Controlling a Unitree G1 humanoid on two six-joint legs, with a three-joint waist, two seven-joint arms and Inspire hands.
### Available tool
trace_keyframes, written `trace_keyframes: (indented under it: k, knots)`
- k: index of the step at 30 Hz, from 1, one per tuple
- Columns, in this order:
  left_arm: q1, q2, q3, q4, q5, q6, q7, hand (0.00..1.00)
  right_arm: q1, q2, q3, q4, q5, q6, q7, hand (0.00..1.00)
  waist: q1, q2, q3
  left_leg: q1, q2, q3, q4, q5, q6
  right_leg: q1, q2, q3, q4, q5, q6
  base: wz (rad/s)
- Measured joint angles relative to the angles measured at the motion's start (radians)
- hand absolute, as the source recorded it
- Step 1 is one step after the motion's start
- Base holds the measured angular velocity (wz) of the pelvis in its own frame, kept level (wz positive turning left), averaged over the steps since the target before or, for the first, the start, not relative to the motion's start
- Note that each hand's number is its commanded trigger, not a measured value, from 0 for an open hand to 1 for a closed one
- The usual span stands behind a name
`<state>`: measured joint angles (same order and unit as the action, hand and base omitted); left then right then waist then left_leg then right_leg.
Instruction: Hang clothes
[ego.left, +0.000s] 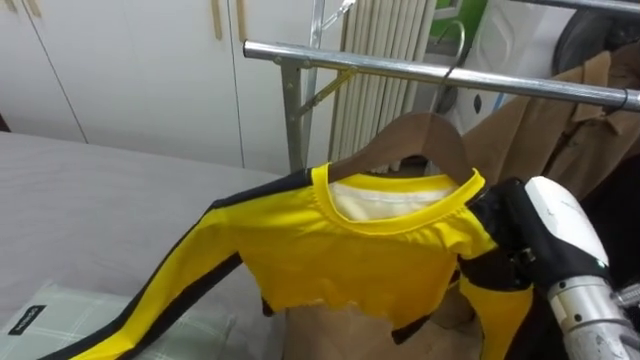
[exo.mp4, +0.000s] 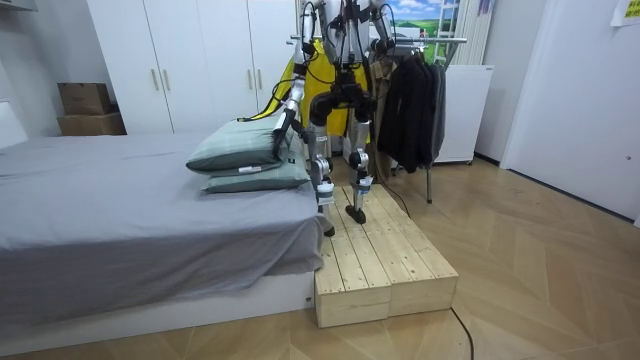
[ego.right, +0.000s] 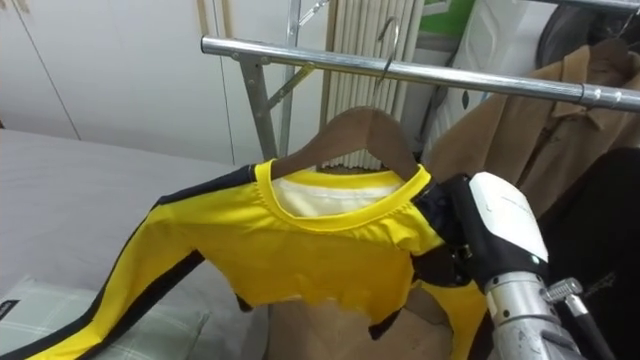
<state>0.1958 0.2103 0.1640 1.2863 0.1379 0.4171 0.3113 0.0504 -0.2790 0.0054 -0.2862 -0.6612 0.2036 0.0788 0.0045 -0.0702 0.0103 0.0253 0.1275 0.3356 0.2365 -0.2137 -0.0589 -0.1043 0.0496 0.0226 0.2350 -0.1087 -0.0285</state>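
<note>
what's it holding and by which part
The right hand holds the yellow shirt at its shoulder, over the wooden hanger.

Eye views look down closely on the clothes rail (ego.left: 440, 75); the room view, back by the bed (exo.mp4: 120, 210), shares it.

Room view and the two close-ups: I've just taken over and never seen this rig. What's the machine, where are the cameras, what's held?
It is a two-legged humanoid robot with two arms and hands. The room view comes from a camera across the room: the robot stands on a wooden platform between the bed and the clothes rail. The close-ups are its head camera's two eyes. They show a yellow shirt on a wooden hanger, hook at the rail. The right hand grips the shirt's shoulder. The left hand hangs by the pillows.
</note>
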Motion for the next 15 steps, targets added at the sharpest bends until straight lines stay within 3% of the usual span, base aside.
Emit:
trace_keyframes:
  k: [10,15]
  knots:
    - [0.004,0.001,0.029,-0.012,0.029,-0.005,-0.013,0.0,-0.021,-0.006,-0.014,0.177,0.076,-0.013,-0.002,1.0,0.012,-0.003,0.0013,0.001,-0.001,-0.005,-0.001,0.0,0.0,-0.002,0.001,0.003,0.004,-0.001,0.0,0.0]
    - [0.015,0.006,0.031,-0.037,0.031,-0.022,-0.015,0.0,-0.044,-0.007,-0.027,0.218,0.077,-0.014,-0.002,1.0,0.034,-0.006,0.003,0.002,-0.001,-0.014,-0.005,0.002,-0.003,-0.001,0.003,0.001,0.003,-0.002,-0.002,0.01]
